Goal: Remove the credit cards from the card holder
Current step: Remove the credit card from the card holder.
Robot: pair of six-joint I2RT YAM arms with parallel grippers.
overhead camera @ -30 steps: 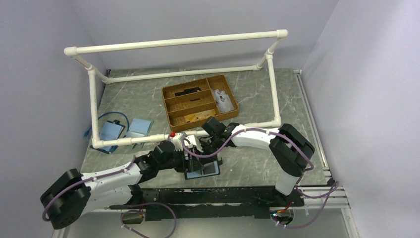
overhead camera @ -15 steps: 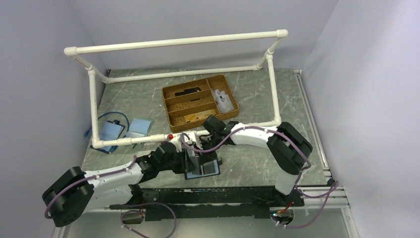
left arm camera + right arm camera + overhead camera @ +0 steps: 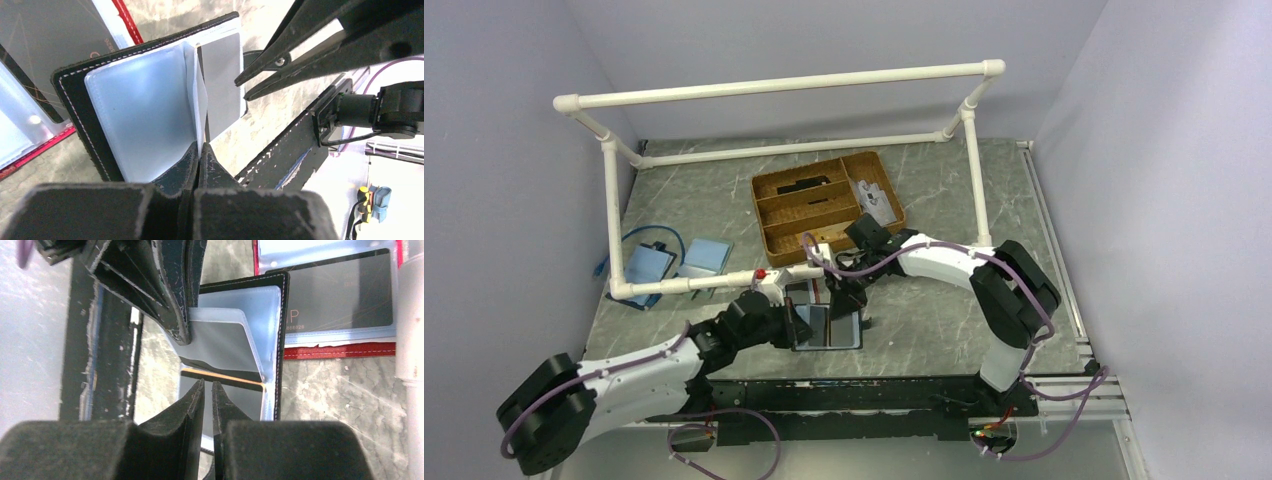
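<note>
Left hand [image 3: 199, 150] pinches card holder [image 3: 135, 100] sleeve (right hand [image 3: 243, 89] close).

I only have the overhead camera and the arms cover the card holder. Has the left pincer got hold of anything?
Observer: Yes. Its wrist view shows the left pincer shut on the edge of a clear sleeve of the card holder, holding it raised.
Operator: And the right one?
Observer: The right pincer has its jaws slightly apart with nothing between them. It points at an orange-striped card edge under that sleeve.
Operator: Anything else down there?
Observer: A red-edged holder lies right beside it, with a dark card in its plastic pocket.
</note>
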